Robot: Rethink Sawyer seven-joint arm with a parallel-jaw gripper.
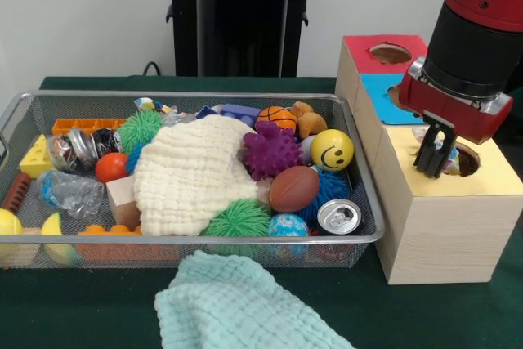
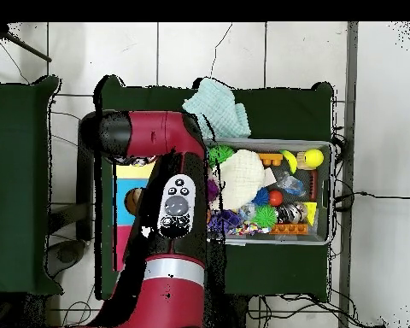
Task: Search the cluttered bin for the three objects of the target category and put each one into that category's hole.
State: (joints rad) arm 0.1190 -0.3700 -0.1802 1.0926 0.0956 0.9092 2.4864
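The gripper (image 1: 434,163) is positioned over the yellow hole (image 1: 466,158) of the wooden box (image 1: 445,226). Jaws closed on a small multicoloured item, identity unclear. The mesh bin (image 1: 359,202) is left cluttered on the worktop (image 1: 98,316).

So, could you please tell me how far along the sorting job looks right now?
Nothing can be confirmed as done: the holes' contents are hidden. In hand: the end effector hangs over the yellow hole of the wooden box, with something small and multicoloured at its tips. Left: the mesh bin remains heavily cluttered and needs searching.
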